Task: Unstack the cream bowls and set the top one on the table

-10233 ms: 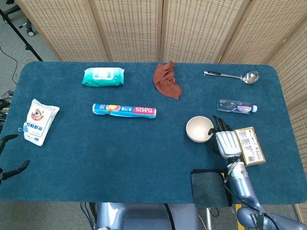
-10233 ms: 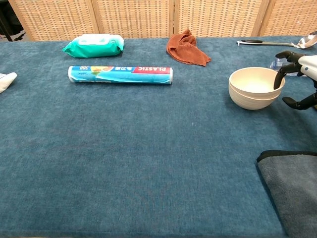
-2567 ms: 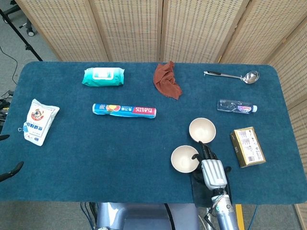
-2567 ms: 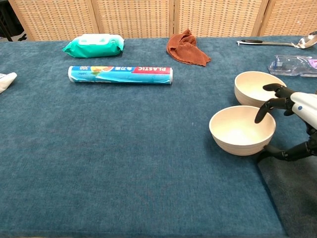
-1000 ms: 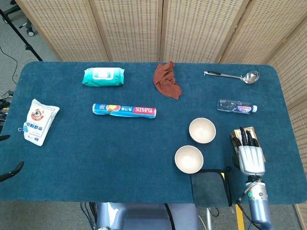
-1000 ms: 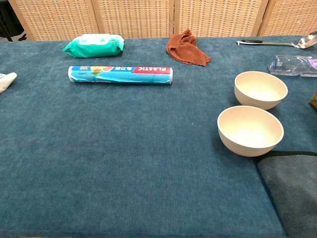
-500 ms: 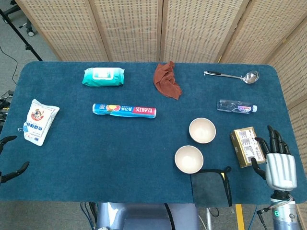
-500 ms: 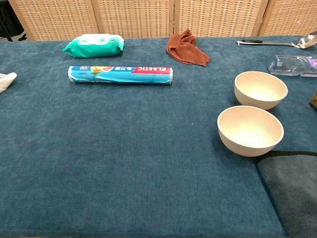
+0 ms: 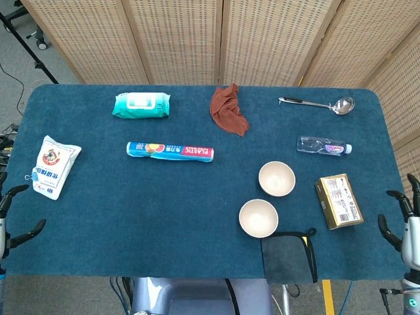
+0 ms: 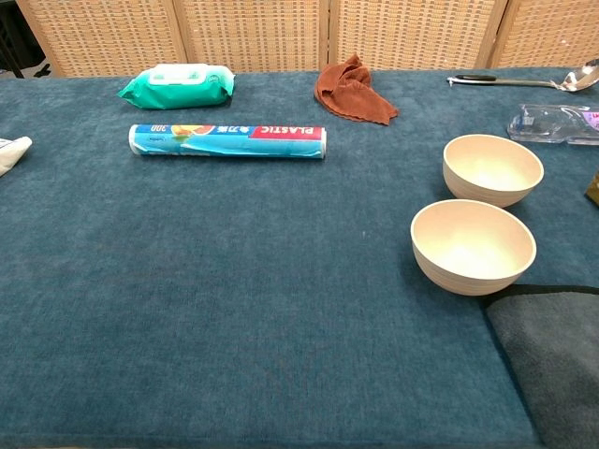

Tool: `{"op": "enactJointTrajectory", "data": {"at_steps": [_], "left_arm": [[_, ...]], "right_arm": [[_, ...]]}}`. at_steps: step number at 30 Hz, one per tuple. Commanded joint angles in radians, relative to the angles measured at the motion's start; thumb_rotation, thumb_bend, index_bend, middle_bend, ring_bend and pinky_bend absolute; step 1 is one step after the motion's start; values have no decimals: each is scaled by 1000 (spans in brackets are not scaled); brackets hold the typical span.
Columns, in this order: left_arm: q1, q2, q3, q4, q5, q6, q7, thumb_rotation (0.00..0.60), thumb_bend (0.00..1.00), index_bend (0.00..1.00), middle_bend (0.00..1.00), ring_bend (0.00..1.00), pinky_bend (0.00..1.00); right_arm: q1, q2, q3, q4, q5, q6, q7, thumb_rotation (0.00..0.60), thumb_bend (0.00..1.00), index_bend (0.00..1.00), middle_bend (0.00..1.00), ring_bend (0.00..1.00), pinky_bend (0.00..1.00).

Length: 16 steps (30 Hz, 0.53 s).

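Two cream bowls stand apart on the blue table (image 9: 164,210), both upright. The nearer bowl (image 9: 258,218) (image 10: 473,246) sits by the front edge, touching the corner of a dark cloth. The farther bowl (image 9: 276,178) (image 10: 492,169) stands just behind it, to the right. My right hand (image 9: 408,226) hangs off the table's right edge with fingers spread, holding nothing. My left hand (image 9: 12,220) shows at the left edge of the head view, fingers apart and empty. Neither hand appears in the chest view.
A dark grey cloth (image 9: 287,254) lies at the front edge beside the nearer bowl. A gold box (image 9: 338,201) sits right of the bowls, a water bottle (image 9: 323,146) and ladle (image 9: 318,103) behind. A plastic wrap roll (image 9: 170,151), wipes pack (image 9: 141,104), brown rag (image 9: 228,109) and white bag (image 9: 52,166) lie further left.
My right hand has drawn back rightward, from beside the gold box to beyond the table's right edge. The two bowls, stacked earlier, now stand apart. My left hand has come a little further into view.
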Motion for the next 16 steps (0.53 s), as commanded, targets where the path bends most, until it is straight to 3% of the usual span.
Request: {"op": "enactJointTrajectory", "data": {"at_steps": [1, 4, 16], "left_arm": [[2, 2, 2, -2, 3, 2, -2, 600, 176, 264, 0, 0, 50], [4, 3, 1, -5, 4, 5, -4, 600, 177, 264, 0, 0, 50], [6, 6, -5, -10, -1, 7, -32, 600, 177, 264, 0, 0, 50]], "right_arm": [[-15, 13, 18, -9, -16, 26, 8, 600, 350, 455, 190, 109, 307], [-17, 13, 22, -13, -16, 26, 5, 600, 363, 495, 215, 133, 330], [-22, 3, 28, 0, -17, 5, -5, 600, 363, 495, 215, 132, 330]]}}
